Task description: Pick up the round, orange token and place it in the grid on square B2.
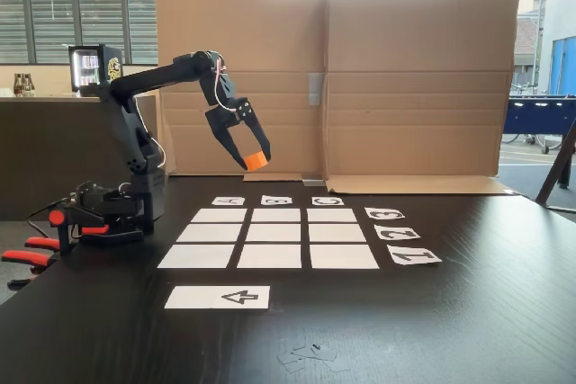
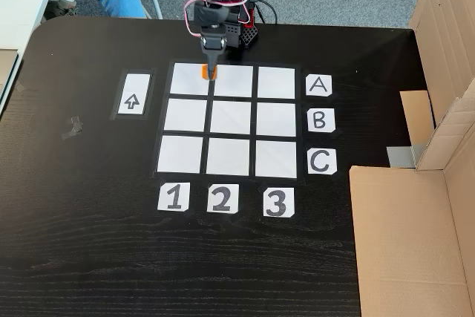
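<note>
Clenched on the token [image 1: 256,161], the claw [image 1: 256,157] hangs in the air above the desk [image 1: 432,312], well clear of the paper. Seen from above in a fixed view, claw [image 2: 210,69] and token [image 2: 208,73] sit over the seam between the first two rectangles of row A, near the arm's base. The pick-up looks done; what is left, by this judgement, is carrying the token forward over square B2 [image 2: 232,118], lowering it and letting go. Square B2 lies bare at the centre of the grid [image 2: 185,155].

Counted: one token, nine white rectangles, three lettered cards, three numbered cards, one arrow card [image 2: 132,96], one arm.
</note>
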